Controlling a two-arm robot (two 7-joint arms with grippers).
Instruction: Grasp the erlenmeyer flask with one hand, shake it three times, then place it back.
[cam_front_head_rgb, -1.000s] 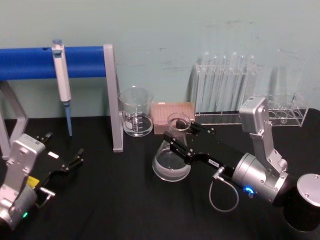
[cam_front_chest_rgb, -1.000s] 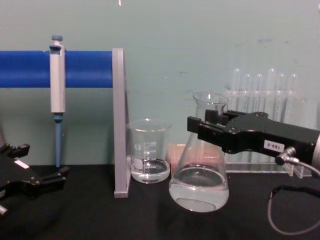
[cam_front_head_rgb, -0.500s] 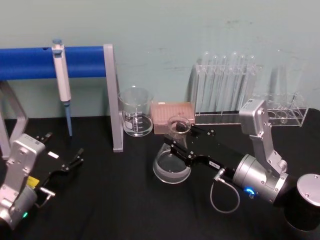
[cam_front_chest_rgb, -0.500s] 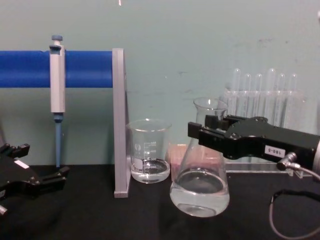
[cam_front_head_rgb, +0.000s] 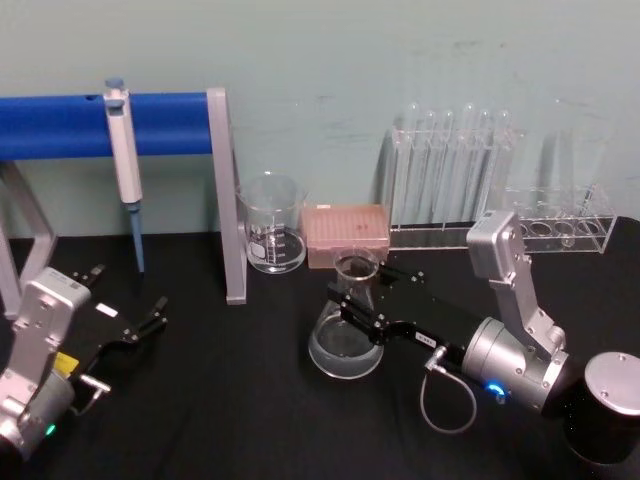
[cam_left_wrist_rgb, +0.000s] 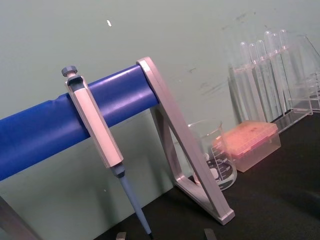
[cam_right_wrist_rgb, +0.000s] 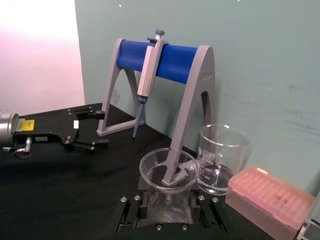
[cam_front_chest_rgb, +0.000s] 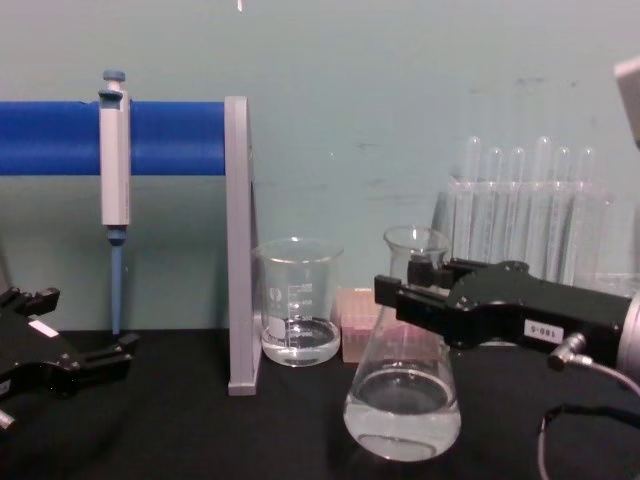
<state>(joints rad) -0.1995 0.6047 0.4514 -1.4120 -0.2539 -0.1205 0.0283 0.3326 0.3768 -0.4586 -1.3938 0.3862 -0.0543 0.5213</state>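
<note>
Right pincer (cam_front_head_rgb: 362, 288) of the two-armed robot is clamped on the narrow neck of the erlenmeyer flask (cam_front_head_rgb: 345, 348), one black finger on each side of the glass just below the flared rim. The flask is upright near the middle of the black surface (cam_front_head_rgb: 230, 400), with a little clear liquid pooled in its wide base. Whether the base rests on the surface or hangs just above it cannot be told. The flask is just in front of a pink pipette-tip box (cam_front_head_rgb: 346, 230) and nearer the robot than a glass beaker (cam_front_head_rgb: 271, 238), which holds some clear liquid and stands by the grey leg of a blue-barred stand (cam_front_head_rgb: 60, 125). A pipette (cam_front_head_rgb: 122, 150) hangs from that bar. Behind the right arm, tall test tubes (cam_front_head_rgb: 450, 170) stand in a clear rack against the pale green wall. Left pincer (cam_front_head_rgb: 130, 288) lies low at the near left of the surface, its fingers apart and holding nothing, well away from the flask.
</note>
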